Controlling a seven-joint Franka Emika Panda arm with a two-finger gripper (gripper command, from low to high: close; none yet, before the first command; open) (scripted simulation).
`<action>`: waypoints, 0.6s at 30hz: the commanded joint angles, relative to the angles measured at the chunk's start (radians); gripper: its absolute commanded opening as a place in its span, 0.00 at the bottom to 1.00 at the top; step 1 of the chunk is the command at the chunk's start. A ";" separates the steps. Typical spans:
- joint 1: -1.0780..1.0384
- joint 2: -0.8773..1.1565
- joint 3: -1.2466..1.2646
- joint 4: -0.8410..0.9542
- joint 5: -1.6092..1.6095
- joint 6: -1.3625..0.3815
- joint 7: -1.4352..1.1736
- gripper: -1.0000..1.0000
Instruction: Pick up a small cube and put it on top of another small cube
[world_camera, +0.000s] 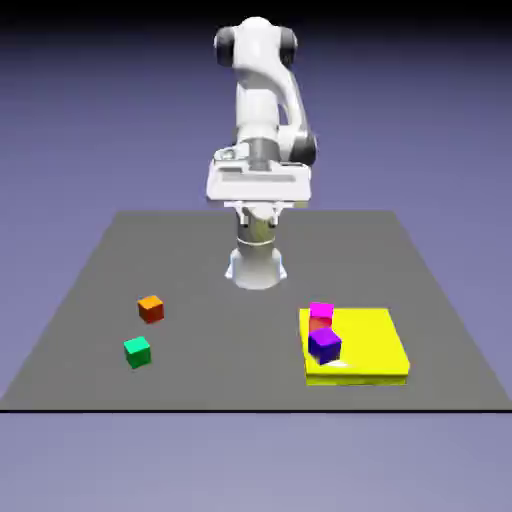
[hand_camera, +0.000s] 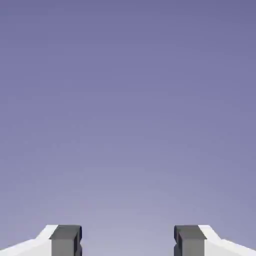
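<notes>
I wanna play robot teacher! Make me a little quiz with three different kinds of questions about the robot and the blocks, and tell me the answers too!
1. True or false: the gripper is squeezing a cube right now.
2. Pick one: what colour is the big flat block with the purple cube on it?
a) green
b) yellow
c) white
3. Fill in the blank: two cubes sit right on the grey table. One is the green cube, and the other is the ____ one.

Key:
1. False; it is open, with nothing between its fingers.
2. b
3. orange
</notes>
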 joint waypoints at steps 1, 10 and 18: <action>-0.036 -0.013 0.030 0.015 0.005 -0.019 0.031 0.50; -0.362 -0.131 0.302 0.152 0.046 -0.194 0.306 0.50; -0.652 -0.235 0.544 0.274 0.083 -0.349 0.552 0.50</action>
